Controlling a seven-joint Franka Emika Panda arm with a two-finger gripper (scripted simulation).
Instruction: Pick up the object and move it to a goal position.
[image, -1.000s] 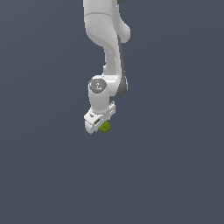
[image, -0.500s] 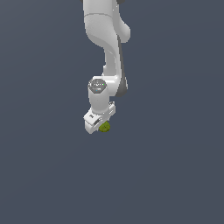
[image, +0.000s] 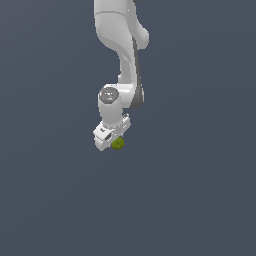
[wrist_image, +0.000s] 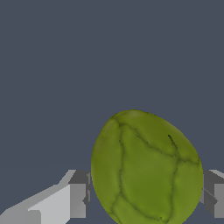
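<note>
1. Object comes last in size here, so the count begins with the biggest thing: one plain dark grey-blue ground (image: 200, 200) fills both views, flat and unmarked.

2. One white arm (image: 122, 45) enters from the top edge of the exterior view and reaches down toward the middle. A dark grey strip runs along the side of its lower link, and one rounded grey joint cap (image: 108, 94) sits just above the wrist.

3. One gripper (image: 113, 142) hangs at the arm's lower end, tilted, its white body slanting down toward the exterior view's left. In the wrist view two fingers show, one on each side of the object: one finger (wrist_image: 76, 197), white and grey, and the other (wrist_image: 213, 192) cut by the picture's edge.

4. One object (image: 118, 144), a small yellow-green lump, sits at the gripper's lower tip, on the exterior view's right side of the white body and touching it. In the wrist view the object (wrist_image: 146, 168) looks egg-like, olive-green, with dark crack-like lines across its surface.

5. The object lies between the two fingers, and each finger meets its side, so the fingers are clamped on it. Whether the object touches the ground beneath cannot be told.
</note>
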